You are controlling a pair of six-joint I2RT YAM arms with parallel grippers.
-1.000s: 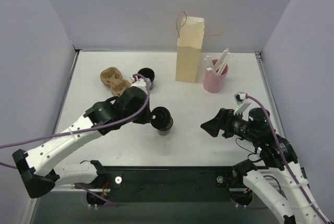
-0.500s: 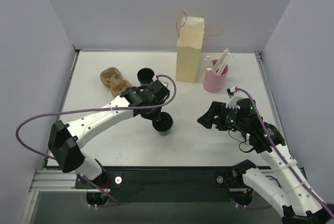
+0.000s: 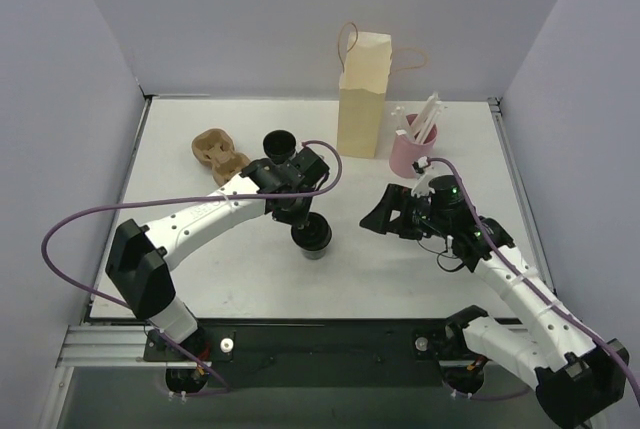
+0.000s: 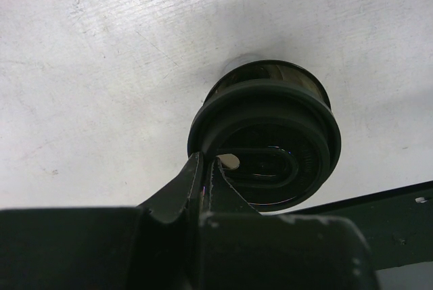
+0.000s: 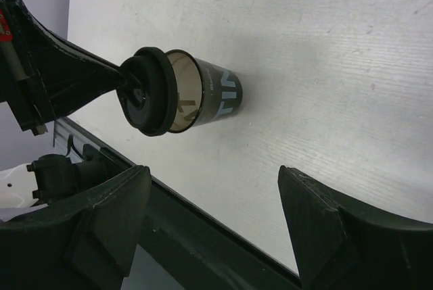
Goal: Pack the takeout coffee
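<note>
Pinching the black lid (image 4: pixel 264 101) by its rim, left gripper (image 4: pixel 208 168) clamped, arm stretched to centre of table (image 3: pixel 230 279). Lid tilted on coffee cup (image 5: pixel 220 97), seemingly unseated. Right gripper (image 3: pixel 383 219) level, jaws wide, facing cup.

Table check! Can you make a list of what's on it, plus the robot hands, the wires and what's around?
Surface: white table, lightly scratched.
Job's things: dark cup with its lid held at the mouth, not seated; second cup, black lid on; cardboard carrier; paper bag, standing.
Clutter: pink cup holding sticks.
Grippers: left gripper shut on the lid; right gripper open, empty, beside the dark cup.
Cables: purple cables loop off both arms.
Surroundings: plain walls on three sides.
</note>
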